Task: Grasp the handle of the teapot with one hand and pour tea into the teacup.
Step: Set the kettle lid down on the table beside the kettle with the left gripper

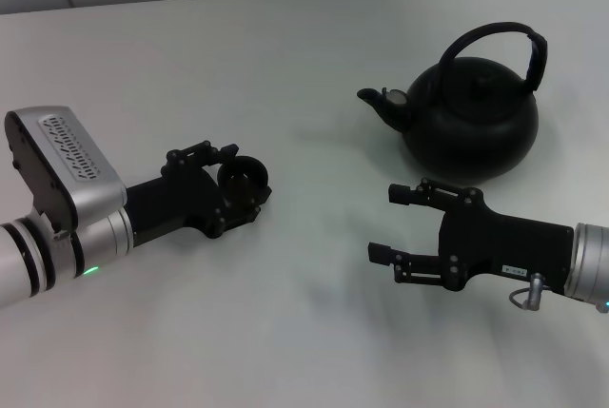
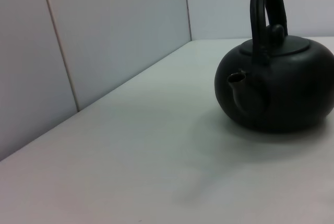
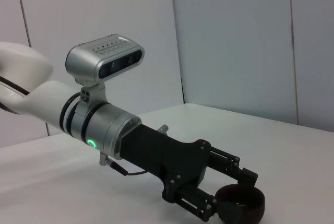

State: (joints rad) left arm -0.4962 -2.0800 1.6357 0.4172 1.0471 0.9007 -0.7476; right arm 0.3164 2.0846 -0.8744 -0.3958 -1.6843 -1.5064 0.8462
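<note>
Right gripper (image 1: 392, 224) sits low over the table (image 1: 285, 47), fingers spread wide w/ nothing between them, tips pointing toward the robot's left. Landmark = teapot (image 1: 471, 113): the gripper is just on the robot's side of the pot's belly, near but apart, not touching. Handle (image 1: 495, 42) arches over the pot top, well above and beyond the fingers; its thicker black sleeve lies on the side away from the spout. The hoop's plane runs along the pot's spout-to-back line, and the spout points to the robot's left, toward the teacup (image 1: 244, 178). So, judging from here, the right arm is the nearer one for the handle grab; it prob needs to rise and reach fwd over the pot, jaw line turned across the hoop, before closing. Left gripper (image 1: 224, 183) is well to the left of the teapot, fingers around the teacup; the right wrist view shows the cup (image 3: 241, 207) sitting between its fingers (image 3: 201, 203), though whether they press it or just bracket it I can't tell. Left wrist view looks across at the teapot (image 2: 276, 85), spout facing that cam, hoop (image 2: 266, 10) seen nearly edge-on.
</note>
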